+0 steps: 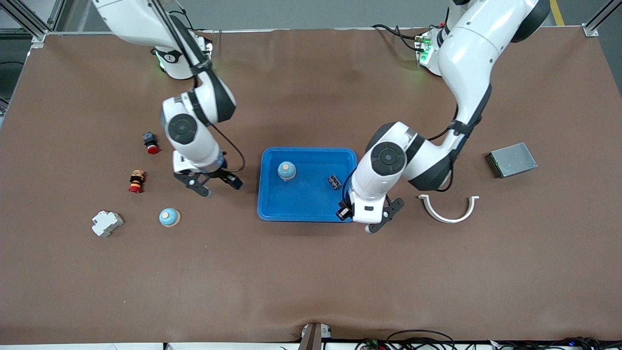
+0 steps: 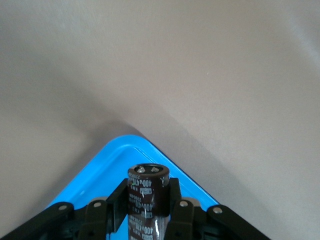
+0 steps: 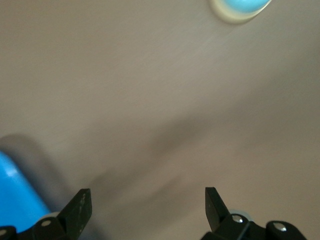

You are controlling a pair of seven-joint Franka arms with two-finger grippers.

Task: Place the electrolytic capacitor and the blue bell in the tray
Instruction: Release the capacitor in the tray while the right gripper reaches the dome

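Note:
The blue tray (image 1: 272, 204) lies mid-table with one blue bell (image 1: 286, 170) and a small dark part (image 1: 334, 182) in it. My left gripper (image 1: 368, 221) hangs over the tray's corner at the left arm's end. In the left wrist view my left gripper (image 2: 148, 200) is shut on a dark brown electrolytic capacitor (image 2: 148, 187), above the tray's rim (image 2: 117, 147). My right gripper (image 1: 221, 187) is open and holds nothing, over bare table beside the tray. Another blue bell (image 1: 169, 217) sits on the table nearer the front camera; the right wrist view shows that bell (image 3: 240, 7) past my right gripper (image 3: 146, 202).
Toward the right arm's end lie a red push button (image 1: 151, 142), a red and yellow stacked part (image 1: 137, 181) and a white breaker (image 1: 106, 223). Toward the left arm's end lie a white curved clip (image 1: 449, 209) and a grey metal box (image 1: 511, 159).

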